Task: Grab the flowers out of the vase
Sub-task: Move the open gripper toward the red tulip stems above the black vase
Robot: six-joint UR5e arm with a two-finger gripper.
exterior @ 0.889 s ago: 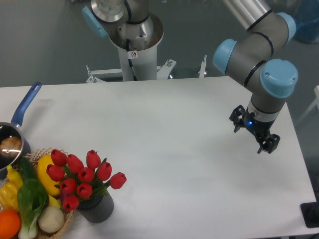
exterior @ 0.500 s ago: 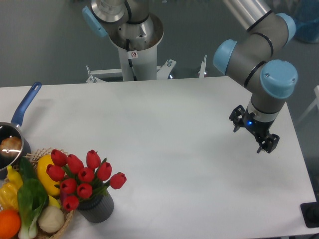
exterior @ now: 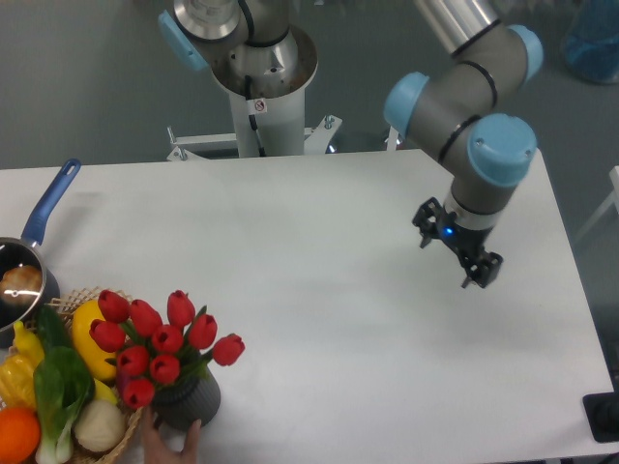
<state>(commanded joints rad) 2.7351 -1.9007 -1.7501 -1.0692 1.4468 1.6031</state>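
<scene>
Black and compact, our gripper [exterior: 481, 274] hangs over the right half of the white table [exterior: 319, 261], carrying nothing; even at this distance we can tell that its fingers are spread wide. Against the picture of half a second ago, the arm [exterior: 459, 106] has swung leftward and a little up, its blue-capped joints now sitting nearer the middle of the table. We read that as the start of the reach, not yet an approach proper.

The flowers [exterior: 160, 343] remain well apart from us, at the near left corner: red tulip buds spilling wider than the dark grey ribbed vase [exterior: 186, 404] that holds them upright. The other change is a human hand [exterior: 174, 445] (fingers only, entering from the bottom edge) now touching the foot of the vase, where none showed before.

Just left of the vase stands a wicker basket [exterior: 124, 433] of vegetables, and beyond it a steel pot [exterior: 21, 280] with a blue handle. In our judgement nearly the whole task is ahead: we must cross the table, come down over the stems, and mind that hand.
</scene>
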